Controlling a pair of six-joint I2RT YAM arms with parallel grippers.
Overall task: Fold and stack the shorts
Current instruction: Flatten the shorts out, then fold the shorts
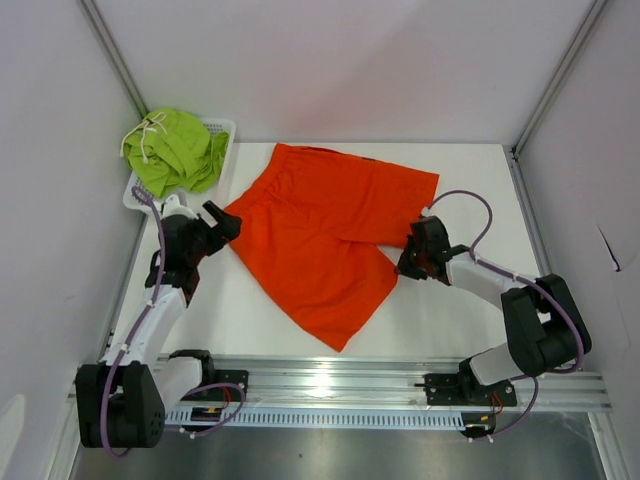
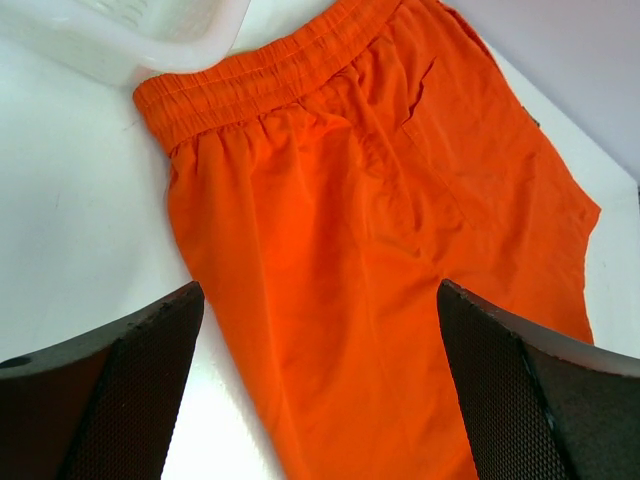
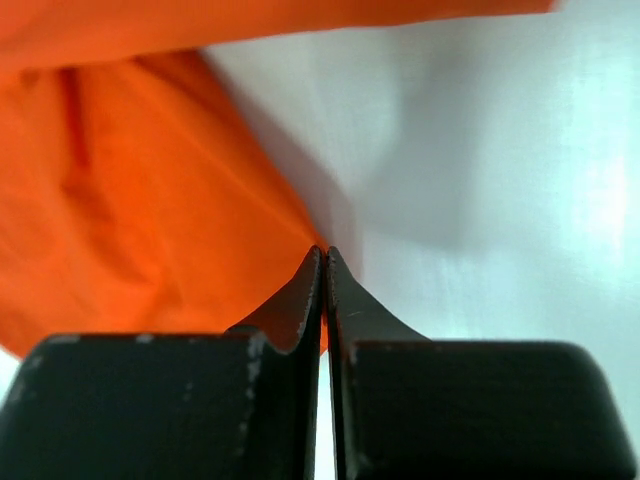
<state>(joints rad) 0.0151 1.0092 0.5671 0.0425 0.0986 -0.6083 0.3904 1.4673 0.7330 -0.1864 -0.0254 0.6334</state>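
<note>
The orange shorts lie spread flat on the white table, waistband toward the far left and legs toward the near right. My left gripper is open and hovers well above the waistband side of the shorts; its jaws straddle the left edge of the fabric, and it holds nothing. My right gripper is shut at the hem of the near leg, with a sliver of orange fabric pinched between its tips. The lime green shorts lie bunched in the basket, white drawstring showing.
The white mesh basket stands at the far left corner, and its near rim shows in the left wrist view. White walls with metal posts close in the table on three sides. A metal rail runs along the near edge.
</note>
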